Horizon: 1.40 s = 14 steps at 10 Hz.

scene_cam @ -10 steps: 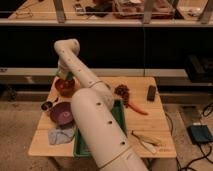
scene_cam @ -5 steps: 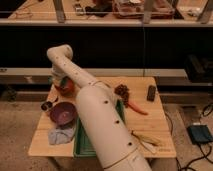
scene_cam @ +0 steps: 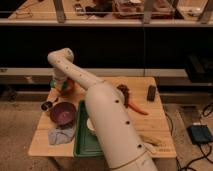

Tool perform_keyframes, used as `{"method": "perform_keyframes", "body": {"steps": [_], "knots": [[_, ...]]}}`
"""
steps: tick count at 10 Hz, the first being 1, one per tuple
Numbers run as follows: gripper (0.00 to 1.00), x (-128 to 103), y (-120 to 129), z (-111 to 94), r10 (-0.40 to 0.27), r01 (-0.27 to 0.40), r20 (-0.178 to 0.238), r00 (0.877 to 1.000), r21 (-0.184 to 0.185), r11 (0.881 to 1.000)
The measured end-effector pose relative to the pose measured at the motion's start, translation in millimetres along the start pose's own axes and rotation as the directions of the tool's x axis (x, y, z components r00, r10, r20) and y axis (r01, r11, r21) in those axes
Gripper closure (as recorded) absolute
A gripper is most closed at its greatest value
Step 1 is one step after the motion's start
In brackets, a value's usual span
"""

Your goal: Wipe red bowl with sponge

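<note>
The red bowl point(scene_cam: 68, 88) sits at the table's far left corner, mostly covered by my arm. My gripper point(scene_cam: 59, 84) hangs from the bent wrist right over the bowl's left side, down at its rim. A small greenish patch, apparently the sponge point(scene_cam: 55, 85), shows at the gripper's tip against the bowl. I cannot make out whether the sponge is gripped.
In front of the red bowl stand a purple bowl point(scene_cam: 62, 113) and a small metal cup point(scene_cam: 46, 105). A pale blue-grey cloth point(scene_cam: 60, 135) lies by the green tray point(scene_cam: 82, 145). A carrot point(scene_cam: 136, 107), a brown clump point(scene_cam: 123, 90) and a dark block point(scene_cam: 151, 92) lie to the right. The wooden table point(scene_cam: 155, 132) ends at all sides.
The arm's elbow has swung right and the wrist has come down, bringing the gripper from above the red bowl to its rim. The things on the table have stayed put.
</note>
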<state>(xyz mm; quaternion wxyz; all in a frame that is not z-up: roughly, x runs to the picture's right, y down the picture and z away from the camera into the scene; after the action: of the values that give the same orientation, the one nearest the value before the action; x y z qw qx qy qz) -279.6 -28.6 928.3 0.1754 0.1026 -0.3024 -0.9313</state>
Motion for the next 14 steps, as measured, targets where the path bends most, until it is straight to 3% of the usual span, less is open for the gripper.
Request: {"method": "perform_keyframes", "body": {"steps": [3,6,10,14], "knots": [[1.00,-37.9,7.1,-3.1,0.029,-0.029,0.029,0.999,-0.009,1.000],[1.00,-52.8,31.0,-11.7,0.101,-0.101,0.024,0.995,-0.031,0.994],[1.00,-26.2,53.3,-14.9,0.140,-0.140,0.012,0.990,-0.041,0.989],[1.00,5.9,42.7,-4.5,0.106,-0.106,0.013,0.994,-0.025,0.994]]}}
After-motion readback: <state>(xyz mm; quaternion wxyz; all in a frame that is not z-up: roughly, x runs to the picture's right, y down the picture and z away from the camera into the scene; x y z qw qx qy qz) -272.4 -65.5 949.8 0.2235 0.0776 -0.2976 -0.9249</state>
